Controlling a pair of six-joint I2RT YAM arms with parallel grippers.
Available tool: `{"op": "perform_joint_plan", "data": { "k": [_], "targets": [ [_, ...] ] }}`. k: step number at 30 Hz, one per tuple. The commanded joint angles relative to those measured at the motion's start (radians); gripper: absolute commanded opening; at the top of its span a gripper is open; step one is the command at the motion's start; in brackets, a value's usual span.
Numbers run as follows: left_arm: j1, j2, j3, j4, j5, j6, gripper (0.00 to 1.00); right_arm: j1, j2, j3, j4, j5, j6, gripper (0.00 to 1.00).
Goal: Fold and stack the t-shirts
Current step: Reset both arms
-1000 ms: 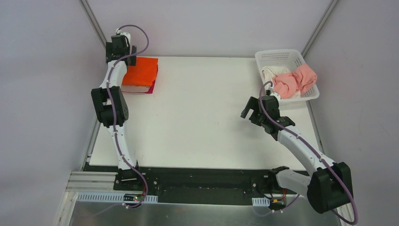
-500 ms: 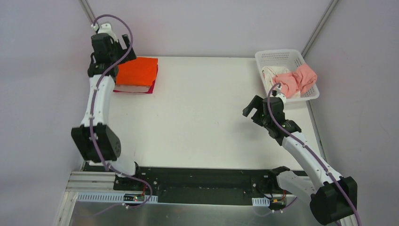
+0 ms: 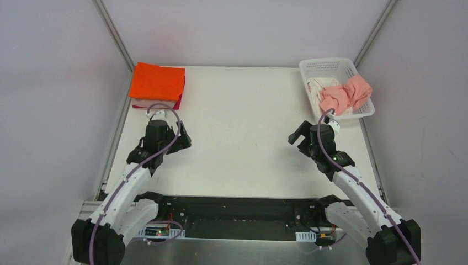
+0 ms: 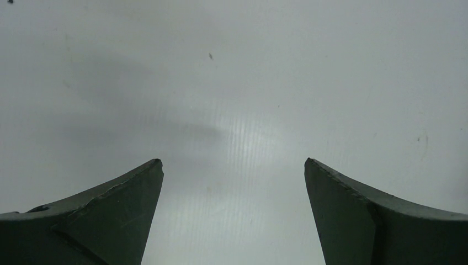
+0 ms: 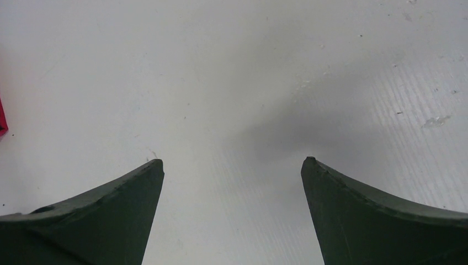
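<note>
A folded bright orange t-shirt (image 3: 157, 81) lies on top of a stack at the table's far left corner. A crimson shirt's edge (image 3: 178, 102) shows under it, with a pale layer between. My left gripper (image 3: 181, 141) is open and empty, low over bare table well in front of the stack. Its wrist view (image 4: 233, 161) shows only table between the jaws. My right gripper (image 3: 298, 135) is open and empty over the table, in front of the basket. Its wrist view (image 5: 232, 160) shows a crimson sliver (image 5: 2, 118) at the left edge. A crumpled salmon pink shirt (image 3: 347, 94) and a white shirt (image 3: 317, 86) lie in the basket.
The white plastic lattice basket (image 3: 326, 64) stands at the far right corner. Grey walls and metal corner posts enclose the table on three sides. The black arm base rail runs along the near edge.
My left arm has pulled back from the far-left stack to the near-left table, leaving the orange shirt lying on the stack. My right gripper has drawn slightly nearer.
</note>
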Motion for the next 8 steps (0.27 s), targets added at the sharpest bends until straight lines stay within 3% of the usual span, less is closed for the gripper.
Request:
{"op": "perform_joint_plan", "data": {
  "k": [1,8],
  "targets": [
    [-0.006,-0.171,-0.085,0.032,-0.085,-0.057,0.99,-0.004,-0.036,-0.019,0.035,0.046,0.030,1.00],
    [-0.006,-0.308,-0.107,0.023,-0.103,-0.039,0.99,-0.004,-0.057,-0.030,0.047,0.079,0.035,1.00]
  ]
}}
